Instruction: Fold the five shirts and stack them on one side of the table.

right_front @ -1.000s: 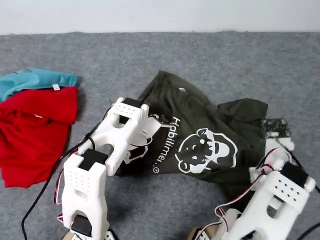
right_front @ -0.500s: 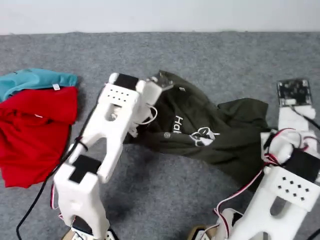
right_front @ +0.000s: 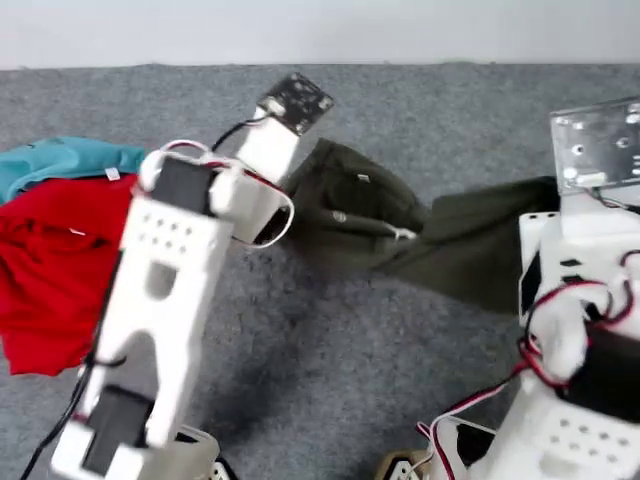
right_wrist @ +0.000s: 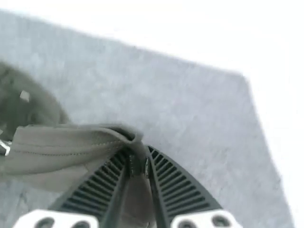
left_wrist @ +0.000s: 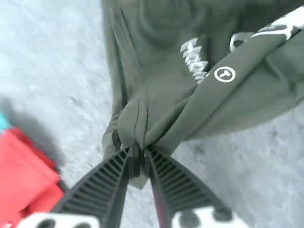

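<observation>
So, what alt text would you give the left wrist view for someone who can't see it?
The black ribbed tips of the left end effector are shut on a bunched edge of a dark green shirt with white print. The shirt trails away over the grey table, and a red shirt lies nearby.

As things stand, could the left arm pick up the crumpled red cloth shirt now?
Probably not at once: the left gripper is shut on the dark olive shirt. The red shirt lies near, with bare grey felt between, so after release it likely could.
</observation>
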`<control>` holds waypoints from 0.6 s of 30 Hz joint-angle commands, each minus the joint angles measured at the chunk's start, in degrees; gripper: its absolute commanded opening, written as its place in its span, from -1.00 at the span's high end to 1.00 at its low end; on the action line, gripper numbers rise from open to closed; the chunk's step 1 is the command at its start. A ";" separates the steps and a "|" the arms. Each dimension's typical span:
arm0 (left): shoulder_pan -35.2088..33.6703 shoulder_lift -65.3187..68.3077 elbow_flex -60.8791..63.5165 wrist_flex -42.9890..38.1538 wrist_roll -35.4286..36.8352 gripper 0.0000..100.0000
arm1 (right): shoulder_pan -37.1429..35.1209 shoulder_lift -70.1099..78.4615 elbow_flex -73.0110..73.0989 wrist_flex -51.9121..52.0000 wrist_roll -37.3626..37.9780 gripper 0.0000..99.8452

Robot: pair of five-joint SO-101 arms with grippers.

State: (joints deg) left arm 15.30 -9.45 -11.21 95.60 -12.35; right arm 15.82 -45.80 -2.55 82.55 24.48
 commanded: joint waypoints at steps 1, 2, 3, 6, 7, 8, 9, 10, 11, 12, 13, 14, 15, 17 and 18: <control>-2.73 -9.67 -2.15 -3.87 0.44 0.97 | -0.04 -1.10 -7.38 0.40 -1.49 0.98; -4.48 -11.69 -2.15 -5.19 0.44 0.97 | 0.04 -1.19 -9.05 0.40 -2.64 0.98; -7.12 -13.71 -2.15 -6.77 0.44 0.97 | 0.13 -1.19 -10.64 0.48 -3.60 0.98; -16.88 -19.25 -2.07 -11.16 0.44 0.97 | 2.77 -2.68 -14.33 0.31 -5.98 0.98; -19.43 -20.84 -2.07 -12.31 0.44 0.97 | 3.91 -3.65 -15.30 -0.04 -6.59 0.98; -21.63 -22.51 -2.07 -13.19 0.44 0.97 | 5.05 -4.70 -16.18 -0.13 -7.03 0.98; -23.12 -24.26 -2.07 -13.54 0.44 0.97 | 6.37 -5.85 -17.05 -0.22 -7.12 0.98; -23.91 -25.93 -2.07 -13.71 0.44 0.97 | 7.60 -6.99 -17.76 -0.22 -7.12 0.98; -24.00 -27.69 -2.07 -13.80 0.44 0.97 | 8.66 -8.13 -18.37 -0.22 -7.21 0.98; -24.00 -29.36 -2.07 -13.80 0.44 0.97 | 9.63 -9.27 -18.90 -0.22 -7.65 0.98; -24.00 -30.86 -1.98 -13.80 0.44 0.97 | 10.51 -10.42 -19.43 -0.22 -8.26 0.98; -24.00 -32.26 -1.89 -13.80 0.44 0.97 | 11.47 -11.65 -19.78 -0.22 -8.79 0.98; -24.00 -33.49 -1.89 -13.80 0.44 0.97 | 12.35 -12.79 -20.22 -0.22 -9.14 0.98; -24.00 -35.43 -1.80 -13.63 0.44 0.97 | 13.49 -14.29 -21.36 -0.22 -9.14 0.98; -24.00 -36.22 -1.80 -13.54 0.44 0.97 | 13.67 -14.90 -21.71 -0.22 -9.14 0.98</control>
State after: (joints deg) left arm -8.44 -43.21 -11.21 82.86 -12.35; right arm 27.87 -59.43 -22.33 82.64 16.13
